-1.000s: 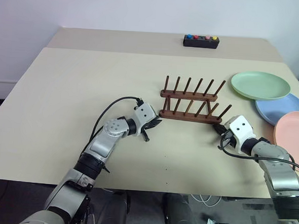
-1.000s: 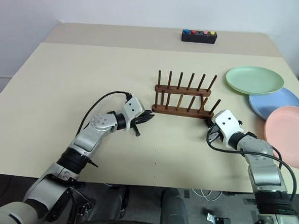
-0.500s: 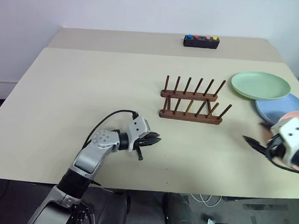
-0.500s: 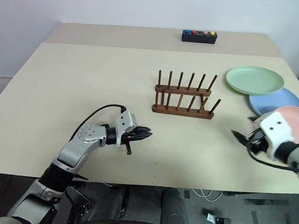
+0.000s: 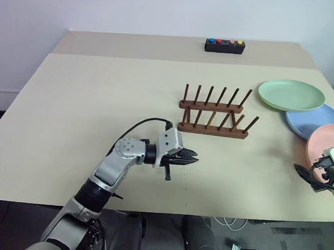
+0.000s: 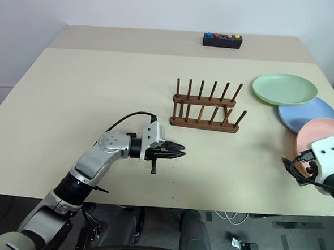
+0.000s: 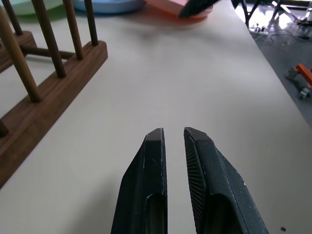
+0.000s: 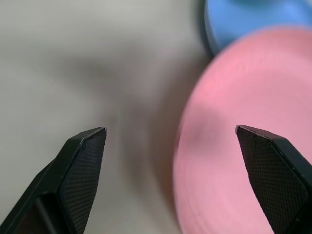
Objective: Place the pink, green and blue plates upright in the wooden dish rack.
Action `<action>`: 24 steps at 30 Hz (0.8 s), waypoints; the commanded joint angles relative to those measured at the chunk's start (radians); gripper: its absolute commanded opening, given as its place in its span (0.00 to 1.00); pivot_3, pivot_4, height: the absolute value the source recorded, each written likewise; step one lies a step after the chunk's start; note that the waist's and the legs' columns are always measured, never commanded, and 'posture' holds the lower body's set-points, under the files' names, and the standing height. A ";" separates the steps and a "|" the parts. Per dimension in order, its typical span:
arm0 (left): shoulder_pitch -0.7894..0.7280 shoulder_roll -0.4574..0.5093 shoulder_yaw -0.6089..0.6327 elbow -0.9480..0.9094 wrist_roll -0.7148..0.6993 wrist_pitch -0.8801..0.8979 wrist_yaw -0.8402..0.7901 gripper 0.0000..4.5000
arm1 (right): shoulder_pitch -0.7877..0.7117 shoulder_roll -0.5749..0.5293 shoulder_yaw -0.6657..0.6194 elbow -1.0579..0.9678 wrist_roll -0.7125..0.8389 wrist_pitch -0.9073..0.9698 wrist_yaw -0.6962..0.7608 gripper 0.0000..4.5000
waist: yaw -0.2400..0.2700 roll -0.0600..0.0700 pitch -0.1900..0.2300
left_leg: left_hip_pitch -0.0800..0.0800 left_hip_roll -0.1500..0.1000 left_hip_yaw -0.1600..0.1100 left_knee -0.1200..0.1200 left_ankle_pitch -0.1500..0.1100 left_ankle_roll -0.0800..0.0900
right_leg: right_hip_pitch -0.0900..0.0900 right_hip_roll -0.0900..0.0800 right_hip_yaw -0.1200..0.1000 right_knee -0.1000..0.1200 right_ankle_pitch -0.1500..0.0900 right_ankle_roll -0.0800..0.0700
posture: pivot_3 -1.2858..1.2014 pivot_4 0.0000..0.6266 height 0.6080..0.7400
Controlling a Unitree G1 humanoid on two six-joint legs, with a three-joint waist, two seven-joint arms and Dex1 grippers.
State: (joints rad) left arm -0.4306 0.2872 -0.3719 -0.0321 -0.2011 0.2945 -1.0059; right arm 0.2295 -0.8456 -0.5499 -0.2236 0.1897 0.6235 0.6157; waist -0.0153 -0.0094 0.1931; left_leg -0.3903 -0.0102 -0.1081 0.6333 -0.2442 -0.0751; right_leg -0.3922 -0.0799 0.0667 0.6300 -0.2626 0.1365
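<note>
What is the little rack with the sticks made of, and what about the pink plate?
The rack looks like dark reddish-brown wood; grain shows on its rail and pegs up close. The pink plate looks matte and smooth with no shine, perhaps plastic or glazed ceramic; I can't tell which.

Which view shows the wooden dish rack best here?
The right eye view: the whole wooden dish rack shows, both rows of pegs with no plate in them. The left eye view shows it whole too, from nearly the same angle. The left wrist view catches one end of a rail and a few pegs, close up.
</note>
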 commanded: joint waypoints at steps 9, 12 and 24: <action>0.019 0.014 0.003 -0.018 -0.005 -0.023 0.012 0.13 | -0.010 -0.006 0.008 0.026 -0.026 0.014 -0.029 0.44 | 0.002 0.000 0.000 | 0.000 0.000 0.000 0.000 0.000 0.000 | 0.000 0.000 0.000 0.000 0.000 0.000 | 0.52 0.24 0.96; 0.012 0.009 0.001 -0.011 -0.001 -0.024 0.017 0.13 | -0.007 -0.005 0.007 0.027 -0.029 0.019 -0.032 0.10 | 0.002 0.000 0.000 | 0.000 0.000 0.000 0.000 0.000 0.000 | 0.000 0.000 0.000 0.000 0.000 0.000 | 0.52 0.24 0.96; 0.001 0.004 0.002 0.010 0.003 -0.038 0.011 0.13 | 0.009 -0.038 -0.033 -0.063 -0.057 0.059 -0.060 0.01 | 0.002 0.000 0.000 | 0.000 0.000 0.000 0.000 0.000 0.000 | 0.000 0.000 0.000 0.000 0.000 0.000 | 0.52 0.24 0.96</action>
State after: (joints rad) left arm -0.4098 0.2945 -0.3738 -0.0128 -0.1982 0.2774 -0.9916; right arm 0.2412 -0.8526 -0.5322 -0.2394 0.1519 0.6751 0.5691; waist -0.0136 -0.0096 0.1932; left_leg -0.3904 -0.0103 -0.1081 0.6335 -0.2442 -0.0751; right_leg -0.3919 -0.0799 0.0667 0.6299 -0.2626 0.1366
